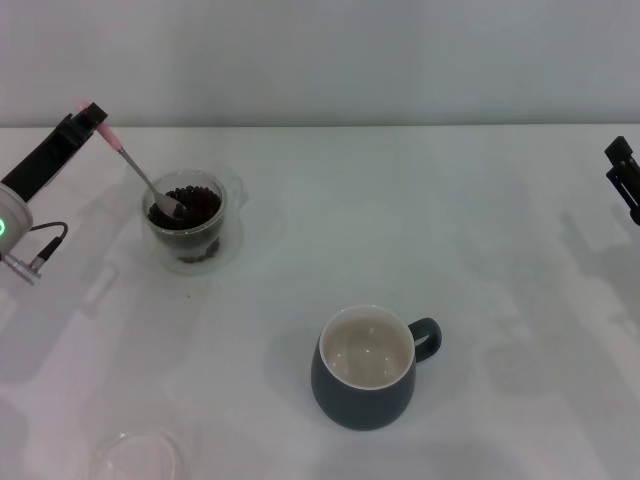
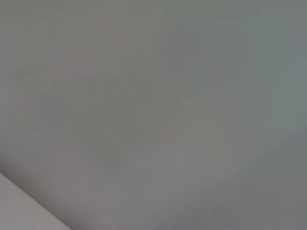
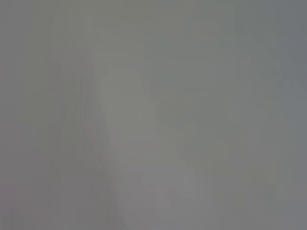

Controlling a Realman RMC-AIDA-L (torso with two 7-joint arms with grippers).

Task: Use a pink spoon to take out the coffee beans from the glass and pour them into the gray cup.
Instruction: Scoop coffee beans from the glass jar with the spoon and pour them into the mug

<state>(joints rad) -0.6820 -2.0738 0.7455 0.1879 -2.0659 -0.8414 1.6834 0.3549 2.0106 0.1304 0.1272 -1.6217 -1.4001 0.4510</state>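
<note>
In the head view my left gripper (image 1: 88, 118) is shut on the pink handle end of the pink spoon (image 1: 137, 170) at the far left. The spoon slants down to the right, and its silver bowl rests in the coffee beans (image 1: 196, 207) inside the clear glass (image 1: 186, 233). The gray cup (image 1: 366, 366) stands upright near the front middle, cream inside, handle to the right, with no beans showing in it. My right gripper (image 1: 622, 172) is parked at the right edge. Both wrist views show only plain grey.
A shallow clear round dish (image 1: 138, 456) lies at the front left edge. The white table (image 1: 400, 220) stretches between the glass and the gray cup. A grey wall rises behind the table.
</note>
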